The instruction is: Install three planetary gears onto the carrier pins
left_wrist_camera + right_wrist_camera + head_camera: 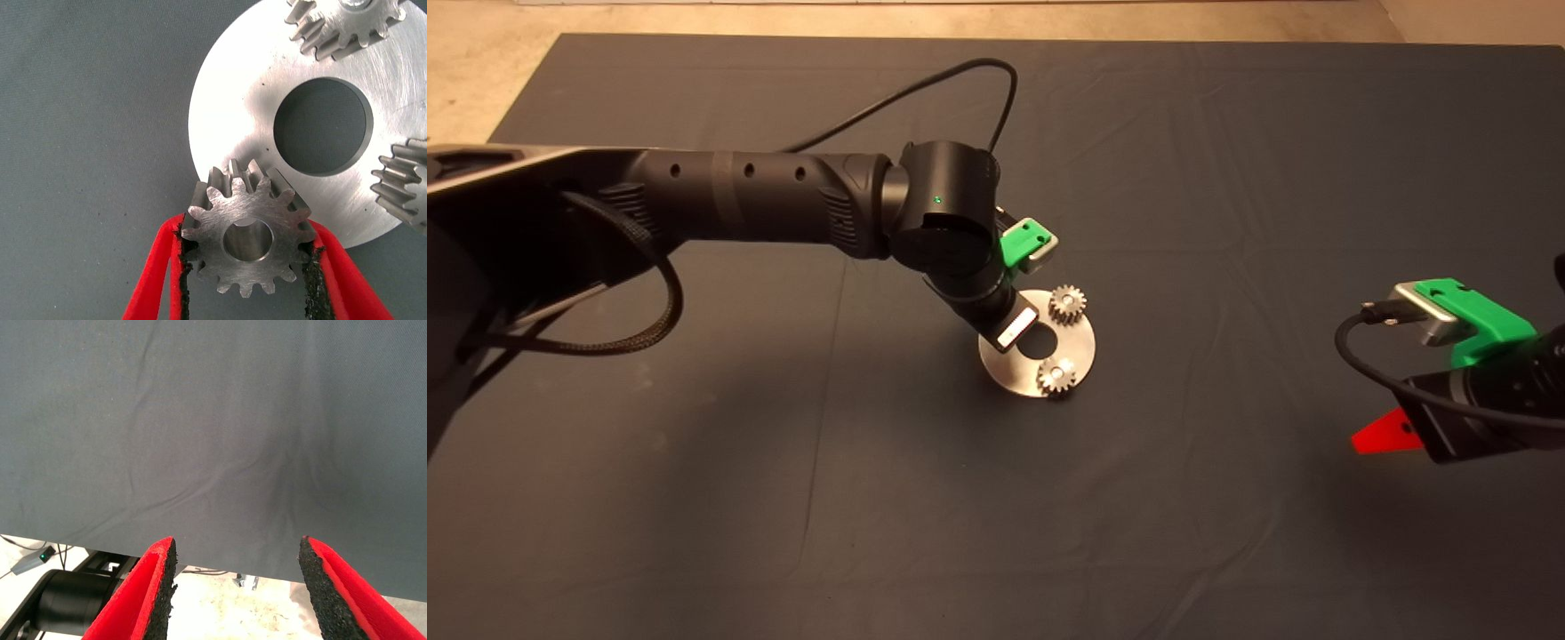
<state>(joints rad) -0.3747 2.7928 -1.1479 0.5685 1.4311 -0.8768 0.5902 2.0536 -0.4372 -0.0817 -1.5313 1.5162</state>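
Two planetary gears are already seated on the disc [1085,342], one on its far side [1066,304] and one on its near side [1056,376], so by my read only the last one is left. That third gear [247,240] sits squarely between the pads of the left gripper [248,267], clamped on both flanks, over the disc's left rim where the free pin should be, though the pin itself is hidden. The right gripper [237,587] waits at the mat's right edge, fingers apart and empty.
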